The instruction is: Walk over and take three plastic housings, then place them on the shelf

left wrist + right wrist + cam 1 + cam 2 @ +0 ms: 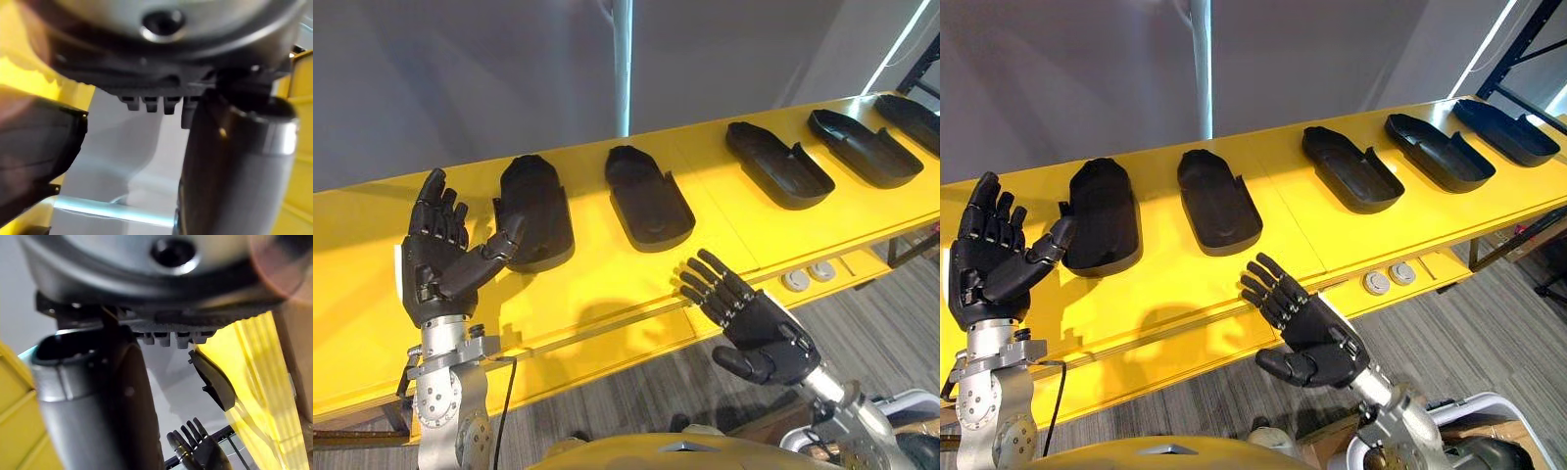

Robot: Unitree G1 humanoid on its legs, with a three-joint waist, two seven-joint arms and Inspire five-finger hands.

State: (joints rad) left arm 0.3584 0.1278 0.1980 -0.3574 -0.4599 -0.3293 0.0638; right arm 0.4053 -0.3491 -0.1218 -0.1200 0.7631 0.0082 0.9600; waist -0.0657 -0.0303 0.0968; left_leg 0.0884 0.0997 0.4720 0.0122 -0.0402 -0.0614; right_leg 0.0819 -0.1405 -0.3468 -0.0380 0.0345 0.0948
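Far left, the left hand [435, 264] is up over the yellow counter [607, 284] with fingers spread wide and holding nothing. Its thumb tip is right at the edge of the leftmost housing [536, 211], but I honestly can't tell if it's touching or just beside it. My worry there: that shell looks smooth and hollow, so if the hand closes from this angle it could just shove the housing back across the counter instead of gripping it. Next along is the second housing [649, 199], lying free. The right hand [759, 328] sits palm-up, fingers loose and empty, high above the counter's front edge, so lifting it straight up won't clip that lip. Well below it are two pale round buttons [808, 276], which I wouldn't want bumped. Then come the third housing [778, 164] and fourth housing [864, 147], both well apart from either hand. The last housing [915, 119] is cut off at the edge. Three shells for two hands means stacking, and slick plastic slides. The dark frame [1526, 44] at far right might be the shelf, can't say. The wrist views are mostly hand bulk.
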